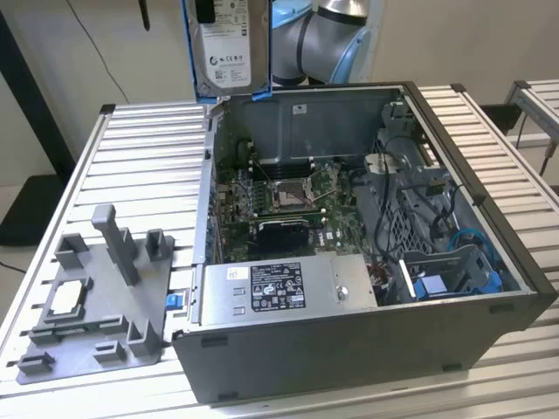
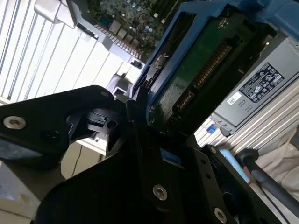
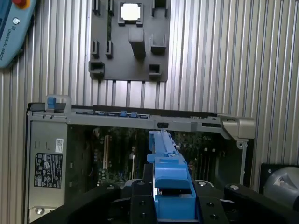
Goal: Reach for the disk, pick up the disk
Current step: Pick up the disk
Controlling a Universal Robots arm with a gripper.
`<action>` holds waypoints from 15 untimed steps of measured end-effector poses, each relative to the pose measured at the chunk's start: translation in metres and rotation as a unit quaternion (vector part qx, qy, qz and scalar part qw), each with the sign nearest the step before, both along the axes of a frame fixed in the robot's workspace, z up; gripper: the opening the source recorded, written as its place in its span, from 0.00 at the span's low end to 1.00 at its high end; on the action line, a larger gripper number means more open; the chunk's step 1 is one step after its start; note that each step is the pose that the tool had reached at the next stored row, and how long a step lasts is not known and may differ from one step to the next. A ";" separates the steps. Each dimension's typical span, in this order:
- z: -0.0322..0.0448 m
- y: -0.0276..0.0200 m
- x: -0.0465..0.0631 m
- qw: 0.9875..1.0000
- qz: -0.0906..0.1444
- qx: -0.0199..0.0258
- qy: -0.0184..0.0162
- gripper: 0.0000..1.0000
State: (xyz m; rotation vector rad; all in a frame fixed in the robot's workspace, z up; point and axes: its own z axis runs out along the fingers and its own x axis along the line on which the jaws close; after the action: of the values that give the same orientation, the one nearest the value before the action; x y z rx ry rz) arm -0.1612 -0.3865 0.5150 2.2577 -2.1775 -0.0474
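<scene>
Slatted aluminium forms the desk, and an open computer case is set on it. Between the jaws of the gripper the disk is clamped by its blue bracket. In both wrist views the black jaws are seen pressed against the bracket's two sides, with no gap to be made out. The disk is carried upright, and in the exterior view its white label is turned toward the camera in front of the robot arm.

Directly below the jaws the case lies open, with the motherboard exposed. The disk is held above the case and apart from it, touching nothing but the jaws. Further from the jaws, the power supply is mounted along the case's front wall. Beyond the case wall, well apart from the jaws, a grey fixture plate rests on the desk with a small square chip seated in it.

The reach and the grasp are judged complete. The disk is off every support, so the pick-up is judged done as far as can be seen.
</scene>
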 end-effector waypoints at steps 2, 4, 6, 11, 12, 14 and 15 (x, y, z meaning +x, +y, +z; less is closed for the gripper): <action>0.0000 0.0000 0.005 1.000 0.000 0.000 0.000 0.00; -0.0001 0.0000 0.010 1.000 0.000 0.000 0.000 0.00; 0.0000 0.0000 0.015 1.000 0.001 0.000 0.000 0.00; -0.0001 0.0000 0.027 1.000 0.001 0.000 0.000 0.00; -0.0001 0.0000 0.029 1.000 0.001 0.000 0.000 0.00; 0.0000 0.0000 0.034 1.000 0.001 0.000 0.000 0.00; 0.0000 0.0000 0.035 1.000 0.001 0.000 0.000 0.00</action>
State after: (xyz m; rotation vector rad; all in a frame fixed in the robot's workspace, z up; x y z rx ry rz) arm -0.1259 -0.3865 0.5150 2.2606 -2.1745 -0.0474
